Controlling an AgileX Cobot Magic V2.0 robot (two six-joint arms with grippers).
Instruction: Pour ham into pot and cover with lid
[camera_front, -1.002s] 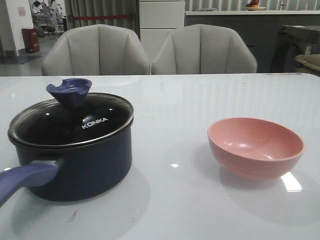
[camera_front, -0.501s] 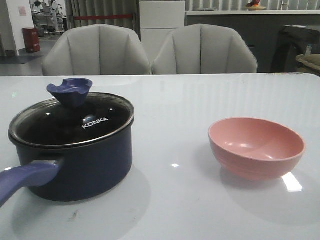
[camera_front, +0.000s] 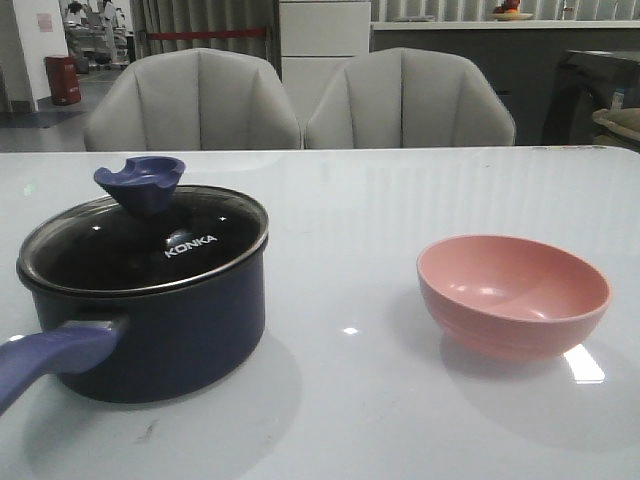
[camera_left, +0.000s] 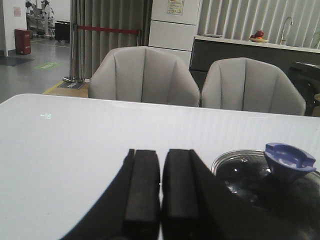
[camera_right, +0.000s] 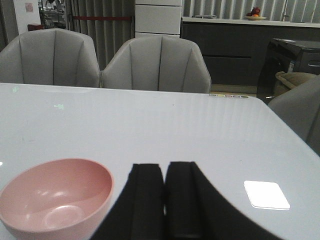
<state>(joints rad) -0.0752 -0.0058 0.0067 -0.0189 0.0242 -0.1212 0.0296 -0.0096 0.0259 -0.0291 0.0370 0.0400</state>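
Lid (camera_front: 150, 240) seated on pot (camera_front: 150, 320) at nine o'clock on worktop (camera_front: 350, 400); pink bowl (camera_front: 512, 295) at three. Left pincer (camera_left: 161, 200) and right pincer (camera_right: 164, 205) both pressed together, holding nothing.

Legible markings: one brand name.
"KONKA", white capitals, printed on the glass lid (camera_front: 150, 245) (beside its knob); wall posters in the background are too small to read.

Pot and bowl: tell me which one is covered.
The dark navy pot at the left is covered, by the glass lid; the pink bowl at the right stands open.
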